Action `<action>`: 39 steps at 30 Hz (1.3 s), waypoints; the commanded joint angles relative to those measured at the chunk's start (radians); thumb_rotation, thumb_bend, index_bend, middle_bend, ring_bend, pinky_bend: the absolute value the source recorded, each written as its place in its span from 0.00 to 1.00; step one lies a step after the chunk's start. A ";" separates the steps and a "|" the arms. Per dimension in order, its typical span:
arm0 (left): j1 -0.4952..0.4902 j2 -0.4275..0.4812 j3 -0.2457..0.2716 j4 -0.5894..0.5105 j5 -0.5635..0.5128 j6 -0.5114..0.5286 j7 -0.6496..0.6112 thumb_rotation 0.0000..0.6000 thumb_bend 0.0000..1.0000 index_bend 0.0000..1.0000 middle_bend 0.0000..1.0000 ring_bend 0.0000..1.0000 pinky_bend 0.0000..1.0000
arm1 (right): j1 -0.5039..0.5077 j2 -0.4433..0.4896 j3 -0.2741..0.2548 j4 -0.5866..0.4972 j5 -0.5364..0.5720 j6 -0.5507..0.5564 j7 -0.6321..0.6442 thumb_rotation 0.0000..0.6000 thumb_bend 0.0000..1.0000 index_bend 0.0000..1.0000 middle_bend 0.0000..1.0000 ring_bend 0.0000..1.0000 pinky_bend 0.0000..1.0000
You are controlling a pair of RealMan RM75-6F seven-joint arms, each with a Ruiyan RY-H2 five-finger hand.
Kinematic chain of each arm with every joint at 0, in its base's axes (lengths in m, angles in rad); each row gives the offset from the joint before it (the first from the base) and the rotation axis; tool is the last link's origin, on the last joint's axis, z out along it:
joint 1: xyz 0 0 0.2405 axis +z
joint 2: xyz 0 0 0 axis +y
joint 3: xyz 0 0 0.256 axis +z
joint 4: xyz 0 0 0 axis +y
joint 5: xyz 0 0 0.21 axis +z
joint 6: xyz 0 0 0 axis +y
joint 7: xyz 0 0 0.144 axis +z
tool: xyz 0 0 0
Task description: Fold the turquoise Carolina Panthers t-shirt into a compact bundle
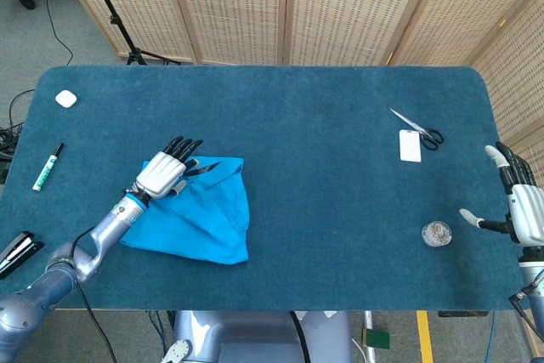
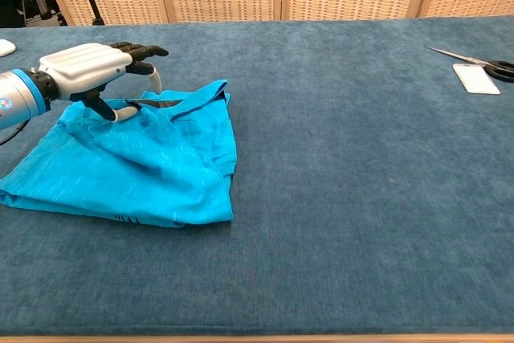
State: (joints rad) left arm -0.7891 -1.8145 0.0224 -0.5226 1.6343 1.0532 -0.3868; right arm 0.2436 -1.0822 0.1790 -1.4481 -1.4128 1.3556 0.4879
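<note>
The left hand (image 1: pixel 163 172) hovers low over the far left corner of the folded t-shirt (image 1: pixel 200 214), palm down, with its dark fingers (image 2: pixel 138 49) stretched forward and slightly apart. In the chest view its thumb (image 2: pixel 120 112) dips to the cloth at the left end of the collar; the fingers grip nothing, so the hand is open and at most touches the fabric. Its forearm runs back toward the near left corner of the table (image 1: pixel 323 150).

The t-shirt lies in a rough, rumpled square on the left half of the table, nearer the front edge than the back. Its dark-lined collar faces the far side and a crease runs across the upper layer. A strip of dark print shows along the near hem in the chest view.

The right hand (image 1: pixel 520 206) hangs at the right edge of the table, toward the near right corner, fingers spread and thumb held out, holding nothing. Just beside it, on the table, sits a small round shiny object (image 1: pixel 437 233).

Farther back along the right side lie a pair of scissors (image 1: pixel 418 128) with a white card (image 1: pixel 410 145) touching them.

Near the left edge lie a marker (image 1: pixel 48 167) and, closer to the far left corner, a small white object (image 1: pixel 66 99).
</note>
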 commanded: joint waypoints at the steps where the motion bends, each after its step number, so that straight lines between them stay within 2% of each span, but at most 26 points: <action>1: -0.003 -0.010 0.004 0.013 0.001 0.001 0.001 1.00 0.39 0.39 0.00 0.00 0.00 | 0.000 0.000 0.001 0.001 0.001 -0.002 0.001 1.00 0.00 0.00 0.00 0.00 0.00; 7: -0.006 -0.027 0.012 0.031 0.003 -0.006 0.003 1.00 0.42 0.49 0.00 0.00 0.00 | 0.001 -0.001 0.002 0.003 0.003 -0.007 0.004 1.00 0.00 0.00 0.00 0.00 0.00; 29: -0.016 -0.066 0.010 0.082 -0.014 -0.010 -0.011 1.00 0.51 0.60 0.00 0.00 0.00 | 0.004 -0.002 0.005 0.009 0.006 -0.020 0.009 1.00 0.00 0.00 0.00 0.00 0.00; 34: -0.018 -0.067 -0.019 0.068 -0.047 -0.022 -0.043 1.00 0.53 0.66 0.00 0.00 0.00 | 0.003 -0.002 0.004 0.009 0.005 -0.019 0.008 1.00 0.00 0.00 0.00 0.00 0.00; 39: -0.024 -0.066 -0.052 0.058 -0.085 -0.044 -0.050 1.00 0.55 0.69 0.00 0.00 0.00 | 0.004 -0.003 0.004 0.009 0.005 -0.022 0.004 1.00 0.00 0.00 0.00 0.00 0.00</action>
State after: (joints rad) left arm -0.8109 -1.8810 -0.0232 -0.4612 1.5566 1.0158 -0.4339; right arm 0.2473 -1.0853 0.1828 -1.4388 -1.4081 1.3339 0.4917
